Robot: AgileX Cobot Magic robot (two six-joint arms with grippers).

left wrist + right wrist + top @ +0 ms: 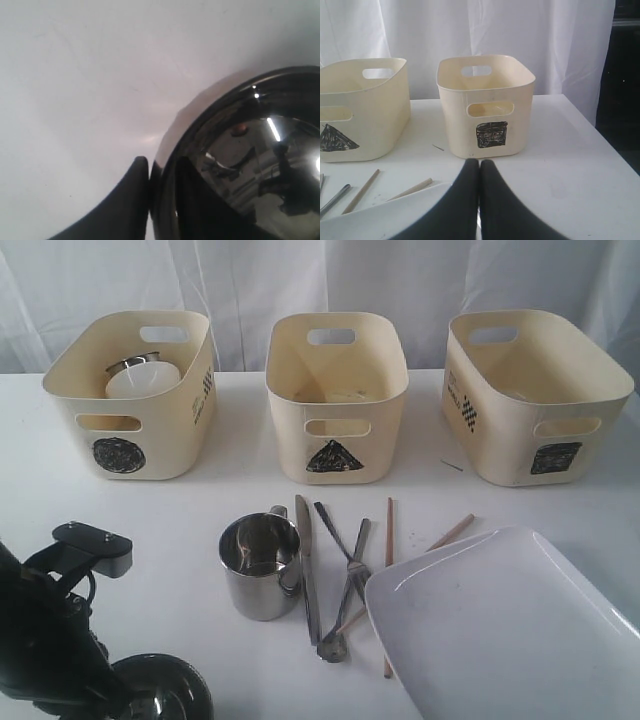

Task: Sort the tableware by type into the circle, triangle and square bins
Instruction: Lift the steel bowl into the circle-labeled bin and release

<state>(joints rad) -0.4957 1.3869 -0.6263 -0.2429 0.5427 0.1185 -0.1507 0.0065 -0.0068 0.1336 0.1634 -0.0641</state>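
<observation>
Left gripper (161, 165) is on the steel bowl (240, 150). Its fingers (130, 205) pinch the rim, one outside the wall and one inside. The bowl sits on the table (120, 510), well to the front-left of the triangle bin (336, 395), at the near edge of the exterior view.

Right gripper (479, 167): fingers (495, 200) pressed together, nothing between them. It is held well above table height, out of the exterior view, pointing nearly level toward the bins.

Relative to the triangle bin:
- Circle bin (135, 390) is to its left. It holds the small white bowl (143, 380) with a steel vessel (128, 364) behind it. Only the vessel's rim shows, so I can't tell what type it is.
- Square bin (530, 390) is to its right. I can't make out the contents.
- Steel mug (260, 565) stands upright in front, slightly left.
- Knife (306, 570) is just beside the mug, directly in front of the bin.
- The crossed fork and spoon (350, 565) come next, then the chopsticks (388, 540). One stick runs under the plate's corner.
</observation>
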